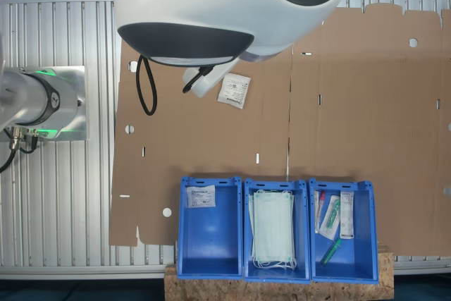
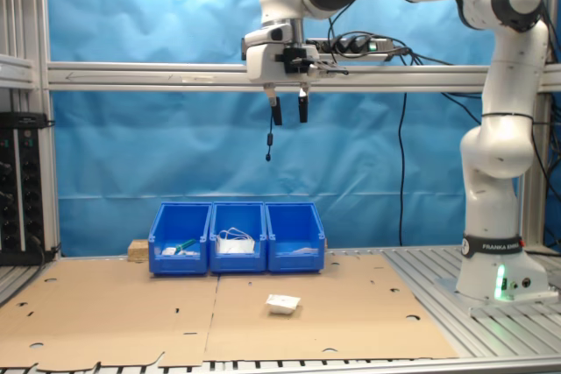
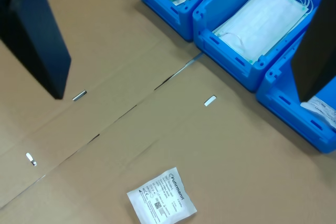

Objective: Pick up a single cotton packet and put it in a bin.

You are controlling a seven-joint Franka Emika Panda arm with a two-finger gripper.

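So approach step, nothing grasped yet. Jaws (image 2: 289, 110) hang high above the bench, wide open, empty. Cotton packet (image 2: 283, 304) lies flat on the cardboard (image 2: 114, 304) mid-bench, well short of the bins along the far edge. Target bin (image 1: 210, 227), w/ one packet inside, is the end one. Next, as I judge it: drop straight down over the packet, pinch it, lift.

In the first exterior view the arm's white housing (image 1: 225, 12) hides the far cardboard and is cut off at the top edge. In the wrist view the bin (image 3: 299, 114) of white packets runs off the picture's edge, partly behind a dark finger (image 3: 315, 40). In the second exterior view the cotton packet (image 2: 283, 304) is too small to read its print.
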